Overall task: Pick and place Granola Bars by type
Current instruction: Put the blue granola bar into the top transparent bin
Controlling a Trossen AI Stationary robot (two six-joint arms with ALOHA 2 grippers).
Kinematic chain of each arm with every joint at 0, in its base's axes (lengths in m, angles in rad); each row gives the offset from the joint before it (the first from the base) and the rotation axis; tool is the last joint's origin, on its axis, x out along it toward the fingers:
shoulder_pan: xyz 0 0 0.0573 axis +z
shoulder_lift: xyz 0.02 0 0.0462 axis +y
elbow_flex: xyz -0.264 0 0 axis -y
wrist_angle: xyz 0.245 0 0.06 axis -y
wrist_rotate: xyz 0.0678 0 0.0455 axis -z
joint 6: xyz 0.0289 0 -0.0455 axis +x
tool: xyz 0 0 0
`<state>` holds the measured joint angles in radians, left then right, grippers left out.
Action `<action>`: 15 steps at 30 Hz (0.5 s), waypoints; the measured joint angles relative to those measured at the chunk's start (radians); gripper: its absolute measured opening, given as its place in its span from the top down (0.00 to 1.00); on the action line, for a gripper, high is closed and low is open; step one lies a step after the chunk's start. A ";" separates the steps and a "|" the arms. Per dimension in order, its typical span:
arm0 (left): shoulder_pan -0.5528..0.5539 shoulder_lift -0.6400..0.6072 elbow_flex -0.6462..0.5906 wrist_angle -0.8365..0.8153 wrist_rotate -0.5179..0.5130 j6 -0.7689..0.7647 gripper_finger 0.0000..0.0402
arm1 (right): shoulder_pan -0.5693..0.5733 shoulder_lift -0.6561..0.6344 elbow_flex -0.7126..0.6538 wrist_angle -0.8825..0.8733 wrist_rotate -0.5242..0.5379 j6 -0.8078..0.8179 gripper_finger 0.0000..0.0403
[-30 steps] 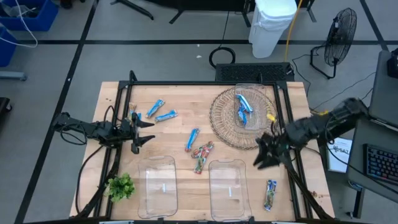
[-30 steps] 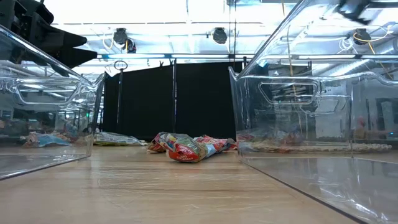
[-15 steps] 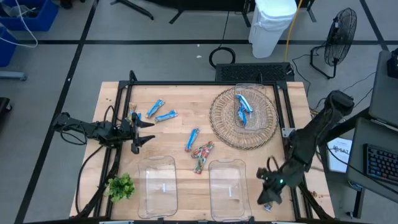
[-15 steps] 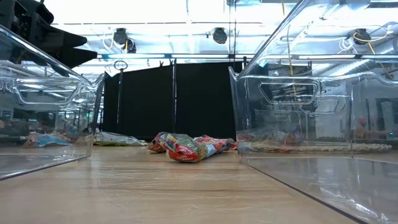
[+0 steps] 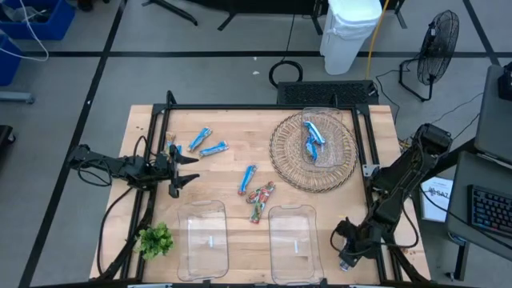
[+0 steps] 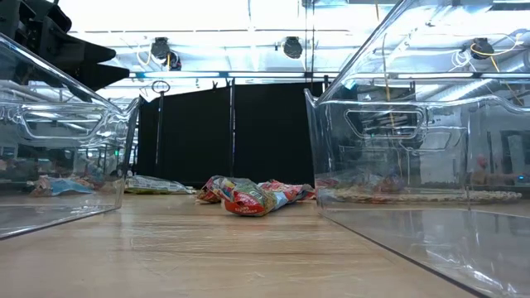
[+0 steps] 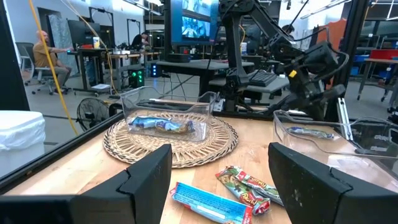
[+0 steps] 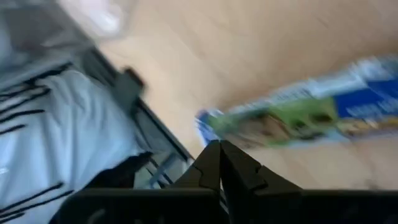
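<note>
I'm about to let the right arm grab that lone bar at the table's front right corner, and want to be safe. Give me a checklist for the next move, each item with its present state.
1. Right gripper over the bar: ok; the wrist view shows it just past the fingertips.
2. Right fingers open enough to straddle the bar: not ok; they are together.
3. Bar lies flat on bare wood, nothing on it: ok.
4. Right bin empty and free to receive: ok.
5. Left gripper out of the way: ok; open, at the table's left edge.
6. Bar type readable: cannot tell; blurred green, blue and white.
</note>
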<state>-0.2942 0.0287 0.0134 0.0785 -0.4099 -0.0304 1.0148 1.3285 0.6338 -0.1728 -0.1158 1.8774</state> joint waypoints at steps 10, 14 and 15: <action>0.000 0.000 0.000 0.000 0.000 0.000 0.34 | 0.002 0.005 0.000 -0.165 -0.016 0.033 1.00; 0.000 0.000 0.000 0.000 0.000 0.000 0.34 | 0.000 0.033 0.002 -0.194 -0.015 0.020 1.00; 0.000 0.000 0.000 0.000 0.000 0.000 0.34 | -0.002 0.040 0.003 -0.198 -0.011 0.014 1.00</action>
<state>-0.2941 0.0286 0.0135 0.0786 -0.4099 -0.0303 1.0125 1.3683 0.6366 -0.3711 -0.1267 1.8911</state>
